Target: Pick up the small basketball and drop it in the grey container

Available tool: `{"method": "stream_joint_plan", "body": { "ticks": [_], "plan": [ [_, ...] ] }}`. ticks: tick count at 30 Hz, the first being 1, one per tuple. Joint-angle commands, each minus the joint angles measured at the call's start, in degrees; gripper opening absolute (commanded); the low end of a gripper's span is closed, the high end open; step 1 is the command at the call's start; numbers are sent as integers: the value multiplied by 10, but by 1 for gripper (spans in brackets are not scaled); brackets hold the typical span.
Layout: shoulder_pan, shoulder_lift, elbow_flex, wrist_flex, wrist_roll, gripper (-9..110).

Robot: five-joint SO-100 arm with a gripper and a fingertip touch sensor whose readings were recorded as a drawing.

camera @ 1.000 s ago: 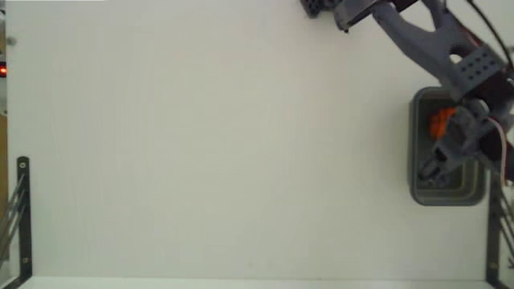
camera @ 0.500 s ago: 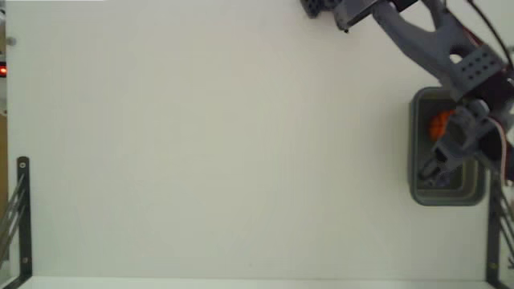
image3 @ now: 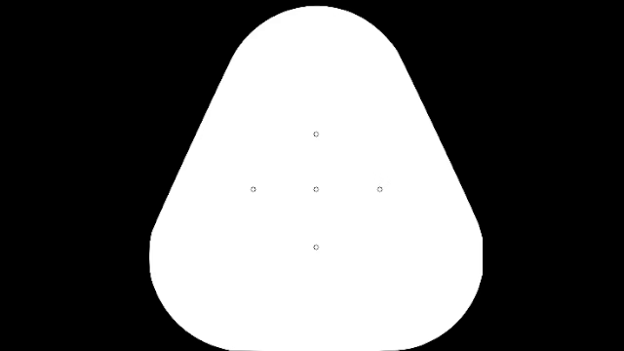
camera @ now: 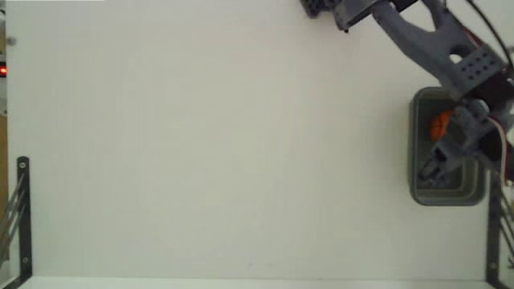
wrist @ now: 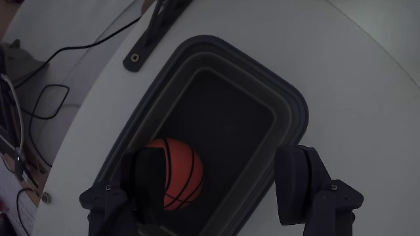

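Observation:
The small basketball (wrist: 178,172), orange with black seams, lies at the bottom of the grey container (wrist: 289,105), free of the fingers. My gripper (wrist: 223,180) hangs open above the tub. Its left finger (wrist: 146,187) covers part of the ball, and its right finger (wrist: 298,183) is over the rim. In the fixed view the grey container (camera: 419,186) sits at the table's right edge. The arm covers much of it, and a patch of the small basketball (camera: 439,123) shows beside the gripper (camera: 439,164).
Black metal brackets (camera: 22,213) stand at the left and right (camera: 493,233) table edges in the fixed view. One bracket (wrist: 154,29) lies just beyond the tub in the wrist view, with cables (wrist: 39,98) off the table. White tabletop (camera: 225,144) spreads left of the tub.
The gripper has stayed in place over the tub. The orange patch of the ball looks smaller and sits in the same place.

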Motion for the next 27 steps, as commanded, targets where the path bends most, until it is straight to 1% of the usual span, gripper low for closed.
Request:
{"method": "stream_joint_plan", "body": {
  "ticks": [1,15,27],
  "plan": [
    [-12,12,-22,8,3,110],
    [-10,14,-20,8,3,110],
    [20,53,19,9,3,110]
  ]
}}
